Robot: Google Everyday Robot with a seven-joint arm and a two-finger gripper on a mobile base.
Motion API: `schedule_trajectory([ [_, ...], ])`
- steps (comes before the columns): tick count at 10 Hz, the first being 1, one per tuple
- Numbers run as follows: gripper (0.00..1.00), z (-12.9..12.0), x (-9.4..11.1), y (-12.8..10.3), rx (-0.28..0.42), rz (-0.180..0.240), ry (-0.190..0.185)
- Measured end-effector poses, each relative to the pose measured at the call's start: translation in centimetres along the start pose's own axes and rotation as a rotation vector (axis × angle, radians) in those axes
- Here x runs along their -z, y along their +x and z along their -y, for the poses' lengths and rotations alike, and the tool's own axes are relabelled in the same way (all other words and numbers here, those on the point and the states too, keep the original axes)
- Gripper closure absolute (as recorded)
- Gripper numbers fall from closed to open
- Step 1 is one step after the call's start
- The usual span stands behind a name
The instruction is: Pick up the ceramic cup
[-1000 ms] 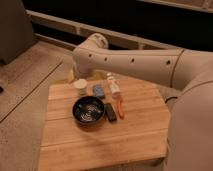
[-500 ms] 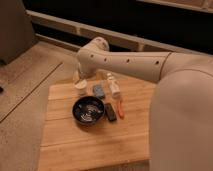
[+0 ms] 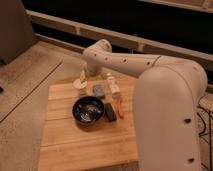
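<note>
Arm [image 3: 172, 105]: bulky cream-white link filling the right side of the view (the part nearest the camera).
Forearm [image 3: 131, 62]: runs leftward, roughly level, with small dark holes along it.
Elbow [image 3: 99, 52]: rounded joint, bending downward.
Gripper [image 3: 82, 76]: hangs just below the elbow, pointing down, left of centre.

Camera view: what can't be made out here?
- Cup: partly hidden by the gripper directly over it, at the table's back left; contact unclear.
- Table: right side hidden behind the arm; front cut off by the bottom edge.
- Bowl: contents too small to tell.
</note>
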Motion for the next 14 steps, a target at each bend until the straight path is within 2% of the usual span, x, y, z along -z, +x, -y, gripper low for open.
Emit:
schedule_trajectory([
  [2, 0.35, 1.4, -1.9, -0.8, -0.013, -0.013, 0.000],
  [6, 0.35, 2.4, -5.2, -1.3, -0.036, -0.062, -0.012],
  [12, 0.35, 1.2, -9.6, -1.4, 0.001, -0.164, -0.050],
  [13, 0.37, 1.0, -10.3, -1.2, 0.007, -0.185, -0.052],
  [14, 0.45, 1.3, -10.7, -1.1, 0.011, -0.202, -0.052],
])
